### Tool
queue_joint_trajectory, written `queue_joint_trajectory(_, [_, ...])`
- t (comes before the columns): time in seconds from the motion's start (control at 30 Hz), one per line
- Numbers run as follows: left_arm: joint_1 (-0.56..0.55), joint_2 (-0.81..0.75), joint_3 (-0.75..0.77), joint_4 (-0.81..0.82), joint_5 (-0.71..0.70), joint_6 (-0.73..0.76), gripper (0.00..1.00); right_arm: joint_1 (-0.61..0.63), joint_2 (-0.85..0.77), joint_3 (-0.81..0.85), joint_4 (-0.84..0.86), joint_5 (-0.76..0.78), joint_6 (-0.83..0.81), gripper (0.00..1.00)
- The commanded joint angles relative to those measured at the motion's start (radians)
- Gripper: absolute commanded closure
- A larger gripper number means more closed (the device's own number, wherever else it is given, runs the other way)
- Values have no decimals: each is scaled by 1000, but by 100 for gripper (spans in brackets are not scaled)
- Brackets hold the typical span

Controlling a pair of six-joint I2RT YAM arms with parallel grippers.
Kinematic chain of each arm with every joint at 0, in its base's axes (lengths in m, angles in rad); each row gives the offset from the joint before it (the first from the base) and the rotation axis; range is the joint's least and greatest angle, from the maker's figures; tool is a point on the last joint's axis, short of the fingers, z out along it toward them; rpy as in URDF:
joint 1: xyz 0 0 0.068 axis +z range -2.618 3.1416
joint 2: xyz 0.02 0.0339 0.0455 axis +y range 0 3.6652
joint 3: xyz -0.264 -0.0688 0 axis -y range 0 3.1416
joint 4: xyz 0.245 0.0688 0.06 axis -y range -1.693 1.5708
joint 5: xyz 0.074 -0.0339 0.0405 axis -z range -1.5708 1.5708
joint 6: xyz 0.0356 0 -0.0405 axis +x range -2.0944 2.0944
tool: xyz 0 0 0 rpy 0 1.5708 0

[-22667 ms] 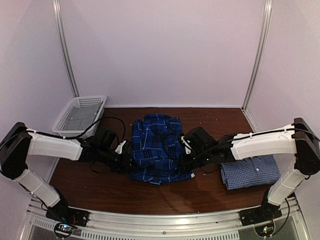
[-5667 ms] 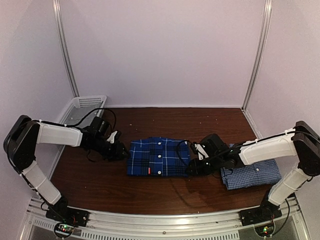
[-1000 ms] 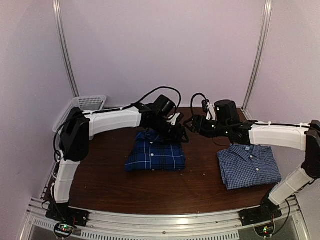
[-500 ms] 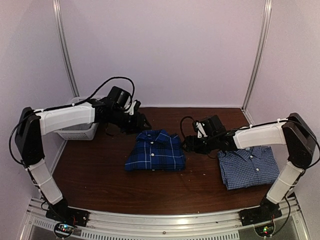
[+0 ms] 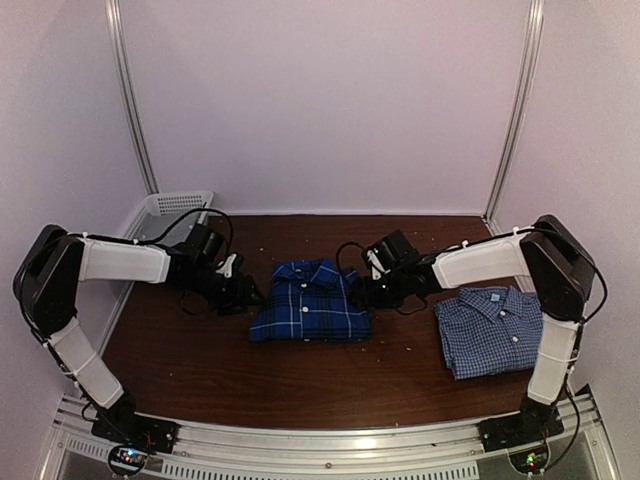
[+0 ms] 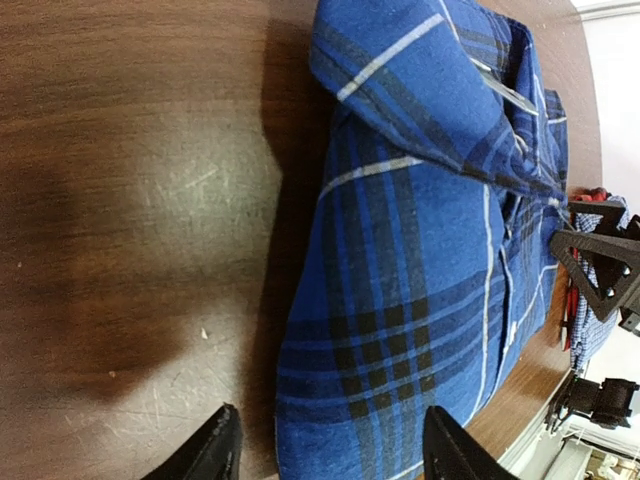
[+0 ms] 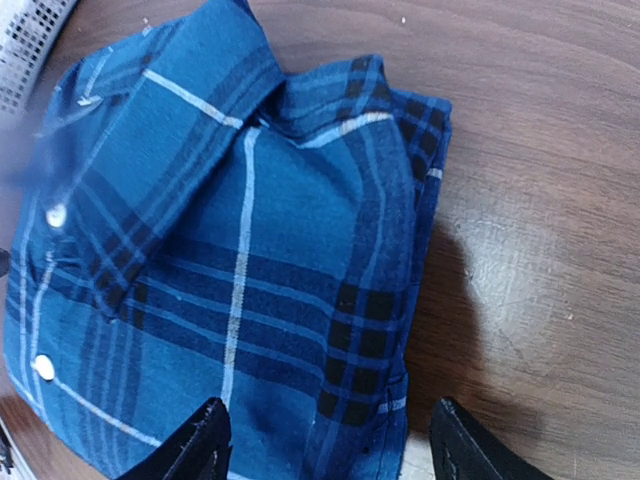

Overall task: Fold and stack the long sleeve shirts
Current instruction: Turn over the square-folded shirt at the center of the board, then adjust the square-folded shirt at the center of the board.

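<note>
- The dark wooden table (image 5: 200,370) carried both shirts, each folded into a neat rectangle with the collar toward the far wall. They lay apart, not stacked.
- The dark plaid shirt (image 5: 310,300) lay near the middle of the table, front up. Its buttons showed in a line down the placket, and the collar was flat on top.
- The pale check shirt (image 5: 497,330) lay on the right side of the table, close to my right arm's upright link. A strip of bare wood ran between it and the plaid one.
- The white mesh basket (image 5: 165,205) stood in the far left corner against the wall, partly hidden behind my left arm.
- My left gripper (image 5: 245,297) sat low over the wood just beside the plaid shirt's left edge. Its jaws were spread wide and held nothing. In the left wrist view that folded edge ran up between the two black tips, with bare table to one side. I could not tell whether either tip touched the cloth.
- My right gripper (image 5: 368,290) sat at the plaid shirt's right edge, toward the collar end, so the two grippers flanked the shirt. Its jaws were also spread wide with nothing clamped. In the right wrist view the shirt's near corner lay in the gap between the tips, and its shadow fell on the wood beside it.
</note>
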Motion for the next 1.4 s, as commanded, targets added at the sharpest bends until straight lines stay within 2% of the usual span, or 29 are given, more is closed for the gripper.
queue_joint_trajectory(0.0, [2, 9, -42, 125, 28, 6, 36, 23, 51, 66, -82, 89, -44, 30])
queue_joint_trajectory(0.33, [-28, 81, -99, 262, 116, -74, 37, 75, 133, 136, -143, 138, -52, 34])
queue_joint_trajectory(0.47, [-47, 103, -135, 388, 183, -182, 44, 87, 145, 140, -140, 126, -43, 41])
queue_joint_trajectory(0.57, [-71, 107, -139, 475, 203, -258, 54, 95, 147, 157, -135, 98, -36, 54])
queue_joint_trajectory(0.67, [-83, 99, -103, 494, 195, -296, 74, 97, 147, 187, -130, 60, -31, 69])
queue_joint_trajectory(0.7, [-85, 90, -87, 484, 183, -294, 78, 97, 146, 198, -131, 50, -32, 75])
queue_joint_trajectory(0.73, [-85, 81, -67, 466, 167, -285, 85, 98, 144, 210, -134, 42, -31, 83])
queue_joint_trajectory(0.8, [-88, 52, -16, 400, 127, -249, 91, 97, 133, 237, -148, 35, -37, 97])
queue_joint_trajectory(0.83, [-90, 41, 11, 341, 103, -225, 94, 97, 121, 246, -153, 37, -39, 100])
queue_joint_trajectory(0.9, [-99, 10, 61, 249, 46, -179, 100, 98, 91, 261, -173, 49, -48, 100])
queue_joint_trajectory(1.1, [-142, -85, 133, 40, -121, -105, 100, 99, -17, 268, -229, 66, -70, 100])
queue_joint_trajectory(1.2, [-165, -108, 115, -10, -167, -110, 100, 98, -64, 225, -240, 68, -75, 100])
queue_joint_trajectory(1.23, [-171, -109, 94, -12, -178, -116, 96, 98, -77, 207, -242, 73, -75, 100])
queue_joint_trajectory(1.27, [-174, -110, 71, -11, -189, -121, 85, 97, -85, 185, -239, 76, -77, 100])
queue_joint_trajectory(1.33, [-174, -105, 25, -12, -212, -124, 57, 90, -93, 116, -221, 78, -76, 100])
queue_joint_trajectory(1.37, [-174, -100, 7, -12, -232, -121, 46, 79, -92, 80, -209, 67, -75, 100])
